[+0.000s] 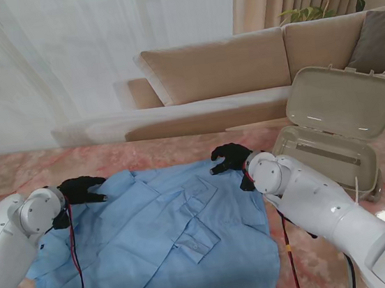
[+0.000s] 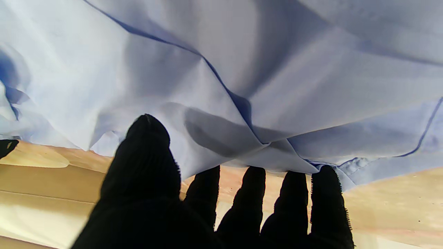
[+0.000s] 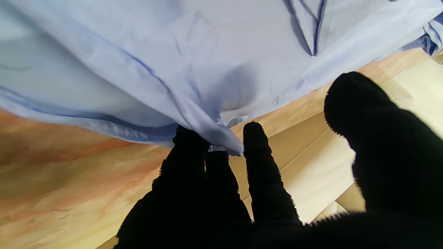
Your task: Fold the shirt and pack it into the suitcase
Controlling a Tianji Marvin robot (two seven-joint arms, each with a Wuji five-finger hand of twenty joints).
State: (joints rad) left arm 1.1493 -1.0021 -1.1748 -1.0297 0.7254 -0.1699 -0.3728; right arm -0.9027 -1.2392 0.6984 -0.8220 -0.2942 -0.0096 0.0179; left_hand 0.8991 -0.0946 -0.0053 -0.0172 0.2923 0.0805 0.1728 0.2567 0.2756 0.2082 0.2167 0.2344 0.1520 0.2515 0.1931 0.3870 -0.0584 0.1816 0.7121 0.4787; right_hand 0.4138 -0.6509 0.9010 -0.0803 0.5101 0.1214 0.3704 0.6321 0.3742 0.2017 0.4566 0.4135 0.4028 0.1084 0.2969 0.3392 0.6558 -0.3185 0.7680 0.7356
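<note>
The light blue shirt [image 1: 165,238] lies spread on the marble table, one sleeve folded across its front. My left hand [image 1: 82,189], in a black glove, rests at the shirt's far left edge. In the left wrist view its straight fingertips [image 2: 254,180] touch the hem of the shirt [image 2: 242,69] and the thumb is apart. My right hand [image 1: 231,157] is at the far right corner. There a peak of the shirt [image 3: 218,138] is caught between two fingers [image 3: 256,145], with the thumb held wide. The beige suitcase [image 1: 334,154] stands open at the right.
The suitcase lid [image 1: 342,101] stands up behind its tray, close to my right forearm. A beige sofa [image 1: 225,69] runs behind the table. Bare marble table [image 1: 13,173] shows at the far left and along the far edge.
</note>
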